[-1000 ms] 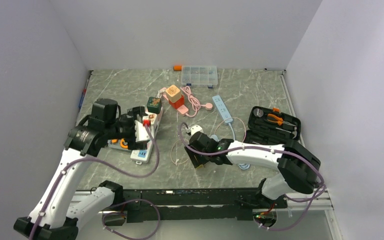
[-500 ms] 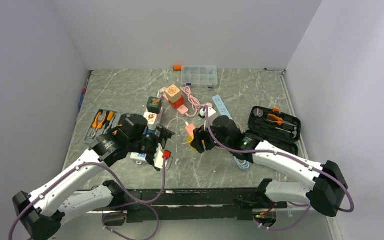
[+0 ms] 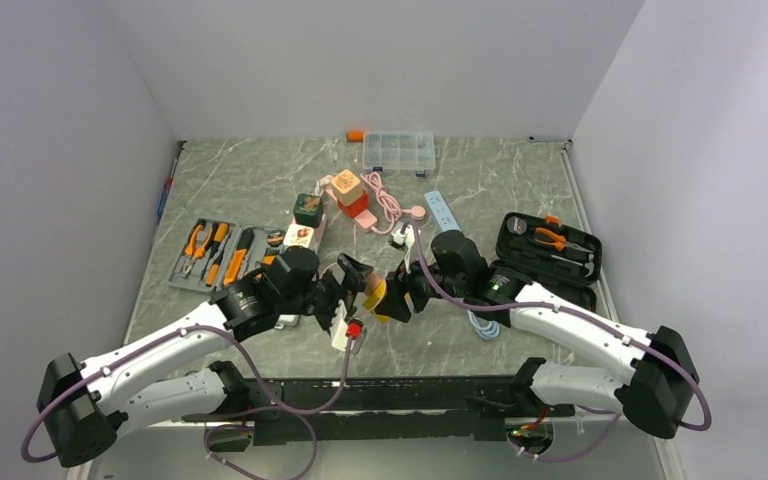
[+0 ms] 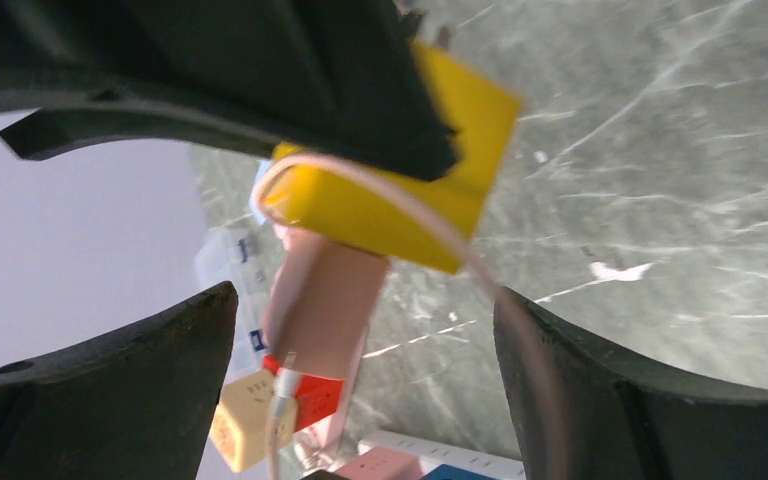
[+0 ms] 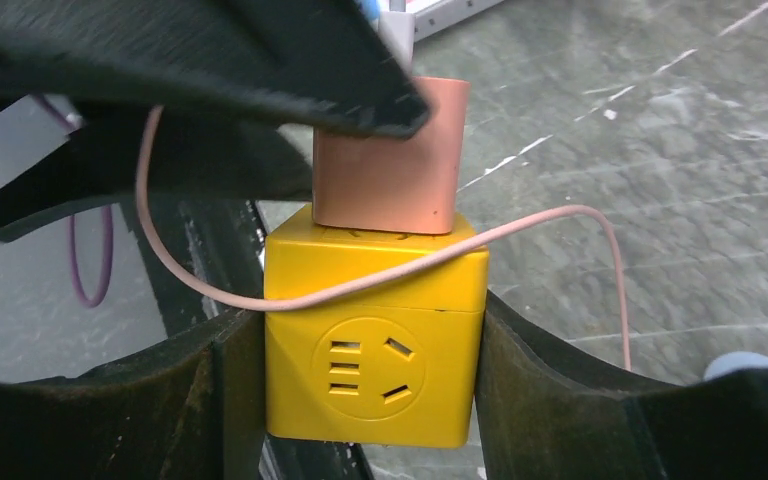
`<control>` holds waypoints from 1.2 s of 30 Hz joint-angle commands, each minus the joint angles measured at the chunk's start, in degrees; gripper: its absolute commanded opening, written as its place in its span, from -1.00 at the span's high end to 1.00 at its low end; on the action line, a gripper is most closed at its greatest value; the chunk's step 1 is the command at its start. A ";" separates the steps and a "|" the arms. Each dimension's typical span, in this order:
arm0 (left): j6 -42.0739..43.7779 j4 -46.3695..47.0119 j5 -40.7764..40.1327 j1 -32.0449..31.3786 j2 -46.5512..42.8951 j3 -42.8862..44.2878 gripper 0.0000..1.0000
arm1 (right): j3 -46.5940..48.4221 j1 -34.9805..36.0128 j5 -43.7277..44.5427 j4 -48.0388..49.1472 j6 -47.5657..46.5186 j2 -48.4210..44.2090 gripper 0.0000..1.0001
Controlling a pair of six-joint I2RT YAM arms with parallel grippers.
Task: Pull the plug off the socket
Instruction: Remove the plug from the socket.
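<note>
Grey marbled tabletop (image 3: 520,190) between plain white walls (image 3: 380,60)

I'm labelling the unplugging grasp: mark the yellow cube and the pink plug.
yellow cube (image 5: 375,375): right wrist view, centre of its front outlet face.
pink plug (image 5: 388,165): right wrist view, middle of its facing side.

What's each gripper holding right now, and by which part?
The right gripper clamps the yellow cube socket by two opposite side faces; the left gripper is open, holding nothing.
</note>
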 commanded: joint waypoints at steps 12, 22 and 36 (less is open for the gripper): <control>6.10 10.46 -3.19 -0.20 -0.47 -1.50 -0.61 | 4.19 -3.04 -18.06 0.58 -2.62 4.34 1.00; 10.04 2.82 -0.09 -1.11 -0.79 0.00 -0.07 | 7.89 -5.53 -25.77 3.15 -0.63 9.23 1.00; 12.36 1.28 -4.38 -1.62 2.78 2.34 0.88 | 8.24 -7.32 -29.31 5.93 1.70 9.88 1.00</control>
